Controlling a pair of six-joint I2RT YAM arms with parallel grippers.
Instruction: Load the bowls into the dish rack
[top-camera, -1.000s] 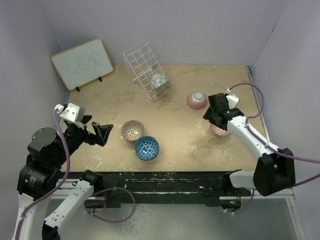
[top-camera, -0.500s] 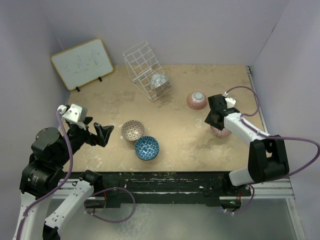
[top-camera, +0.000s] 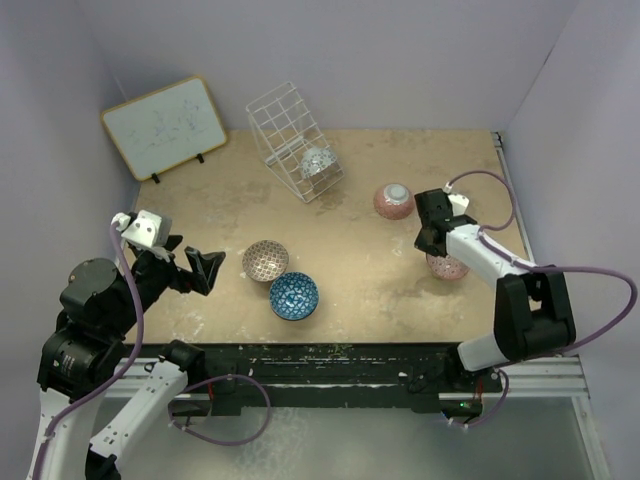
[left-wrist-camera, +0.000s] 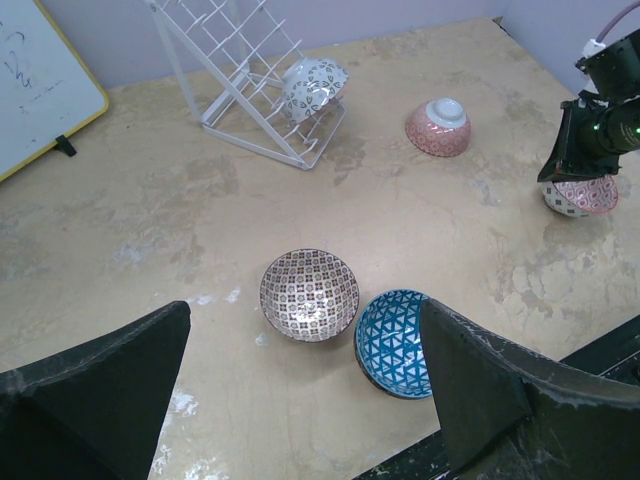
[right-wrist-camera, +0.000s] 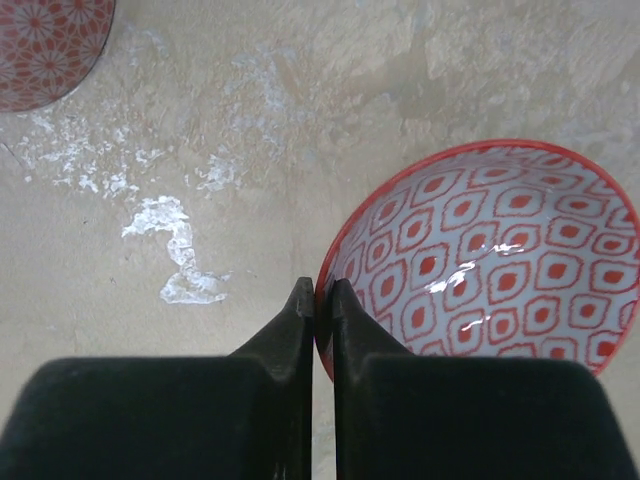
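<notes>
The white wire dish rack (top-camera: 284, 122) (left-wrist-camera: 236, 72) stands at the back with a white patterned bowl (top-camera: 317, 162) (left-wrist-camera: 313, 86) in it. On the right, my right gripper (top-camera: 431, 244) (right-wrist-camera: 322, 291) is shut on the rim of an upright red-patterned bowl (top-camera: 449, 267) (right-wrist-camera: 500, 255) (left-wrist-camera: 583, 197), one finger inside and one outside. A pink bowl (top-camera: 394, 201) (left-wrist-camera: 439, 126) (right-wrist-camera: 40, 45) lies upside down behind it. A brown-patterned bowl (top-camera: 265, 260) (left-wrist-camera: 309, 294) and a blue bowl (top-camera: 294, 296) (left-wrist-camera: 395, 340) sit side by side near the front. My left gripper (top-camera: 207, 270) (left-wrist-camera: 305, 312) hangs open to their left, holding nothing.
A wood-framed whiteboard (top-camera: 165, 125) (left-wrist-camera: 35, 80) leans at the back left. Purple walls close in the table on three sides. The black front rail (top-camera: 320, 360) runs along the near edge just below the blue bowl.
My right gripper has come down beside the red-patterned bowl and shut on its rim. The left arm has barely shifted and stays open.
</notes>
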